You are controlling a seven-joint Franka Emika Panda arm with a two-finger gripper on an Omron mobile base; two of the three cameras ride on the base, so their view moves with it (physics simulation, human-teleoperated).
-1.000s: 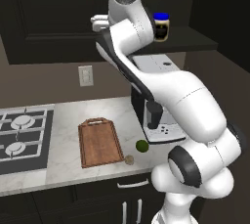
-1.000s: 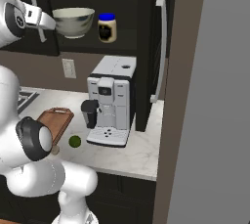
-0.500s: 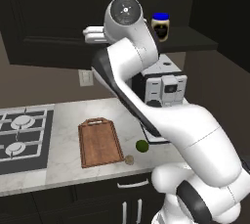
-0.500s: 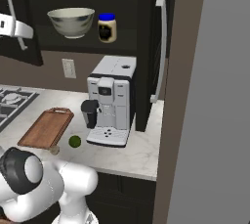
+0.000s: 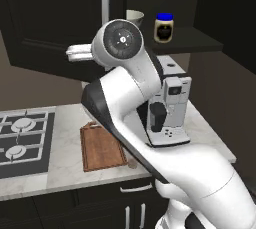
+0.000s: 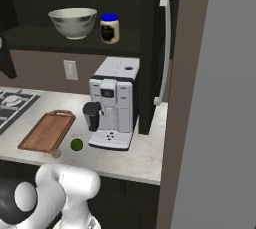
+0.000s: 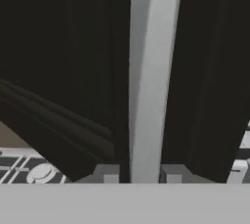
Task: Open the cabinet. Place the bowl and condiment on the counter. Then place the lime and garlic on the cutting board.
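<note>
In the hand view, the long silver bar handle (image 7: 149, 71) of the cabinet's left door runs straight up between my gripper's (image 7: 139, 174) two grey tips, which are shut on it. That left door (image 5: 55, 23) stands swung out, with its handle (image 5: 106, 4) just above my arm. On the open shelf sit the cream bowl (image 6: 73, 22) and the blue-lidded condiment jar (image 6: 110, 28). The lime (image 6: 76, 144) and garlic (image 6: 55, 153) lie on the marbled counter (image 6: 142, 158) beside the reddish cutting board (image 6: 47, 130). My arm hides part of the bowl (image 5: 134, 18) in the left base view.
A white coffee machine (image 6: 114, 105) stands on the counter right of the board. The stove (image 5: 22, 140) lies to the left. The cabinet's right door, with its handle (image 6: 165, 48), hangs open above the machine. A tall grey panel (image 6: 220, 98) closes the right side.
My hand has swung left with the handle and out of the right base view. The left door has come open wider. The bowl, jar, lime and garlic have not moved.
</note>
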